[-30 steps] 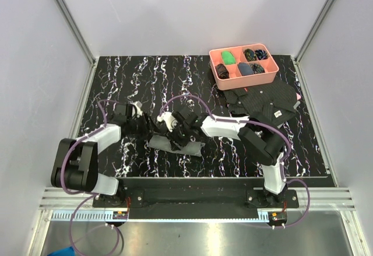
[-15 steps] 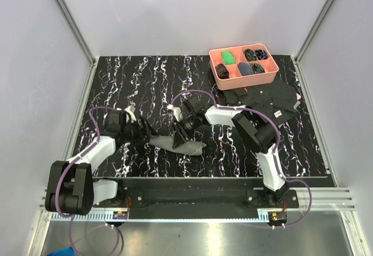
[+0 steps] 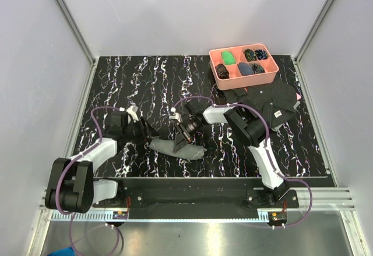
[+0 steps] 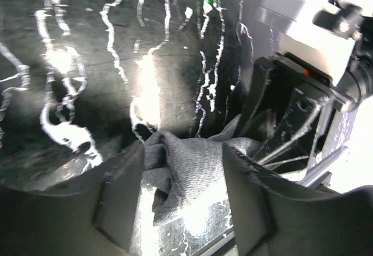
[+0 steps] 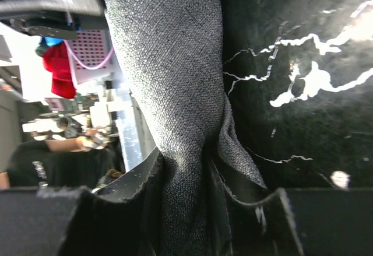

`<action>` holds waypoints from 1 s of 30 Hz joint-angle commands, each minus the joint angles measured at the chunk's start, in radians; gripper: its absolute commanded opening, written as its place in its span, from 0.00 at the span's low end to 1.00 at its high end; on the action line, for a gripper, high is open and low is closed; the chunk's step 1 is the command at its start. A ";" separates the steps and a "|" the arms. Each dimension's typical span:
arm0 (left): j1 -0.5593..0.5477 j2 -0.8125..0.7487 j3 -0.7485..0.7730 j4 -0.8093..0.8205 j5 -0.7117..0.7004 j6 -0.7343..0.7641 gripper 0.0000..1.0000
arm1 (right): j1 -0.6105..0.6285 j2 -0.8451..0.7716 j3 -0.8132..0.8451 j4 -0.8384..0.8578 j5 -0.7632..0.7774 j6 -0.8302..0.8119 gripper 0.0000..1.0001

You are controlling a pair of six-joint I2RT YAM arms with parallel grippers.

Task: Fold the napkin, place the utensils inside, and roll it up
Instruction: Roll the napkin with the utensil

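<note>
The grey napkin (image 3: 176, 147) lies as a bunched roll on the black marbled table near the front middle. My right gripper (image 3: 184, 133) is shut on the napkin's upper part, and the right wrist view shows the cloth (image 5: 169, 63) pinched tight between the jaws (image 5: 183, 195). My left gripper (image 3: 146, 133) is at the roll's left end. In the left wrist view its jaws (image 4: 183, 200) are open, with the crumpled end of the napkin (image 4: 186, 171) between the two fingers. The gold spoon and fork are out of sight.
A pink tray (image 3: 228, 83) with small dark and green items stands at the back right. A black patterned cloth with a white tag (image 3: 265, 101) lies just in front of it. The table's front edge is close below the napkin.
My right arm has swung its forearm toward the far side while still holding the napkin. My left gripper has hardly moved. The roll has shifted slightly.
</note>
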 commanded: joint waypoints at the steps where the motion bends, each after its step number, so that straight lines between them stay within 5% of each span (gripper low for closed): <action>1: -0.034 0.028 0.002 0.084 0.054 0.005 0.50 | -0.019 0.072 0.014 -0.054 0.040 0.007 0.35; 6: -0.053 0.068 -0.004 0.101 0.076 -0.002 0.40 | -0.029 0.090 0.029 -0.057 0.045 0.021 0.38; 11: -0.054 0.125 0.014 0.077 0.063 -0.008 0.00 | -0.045 0.037 0.029 -0.059 0.110 0.031 0.62; 20: -0.053 0.189 0.101 -0.052 0.019 0.021 0.00 | -0.056 -0.157 0.065 -0.092 0.388 -0.022 0.80; 30: -0.043 0.301 0.201 -0.101 0.053 0.039 0.00 | -0.007 -0.459 -0.190 0.142 0.678 -0.177 0.87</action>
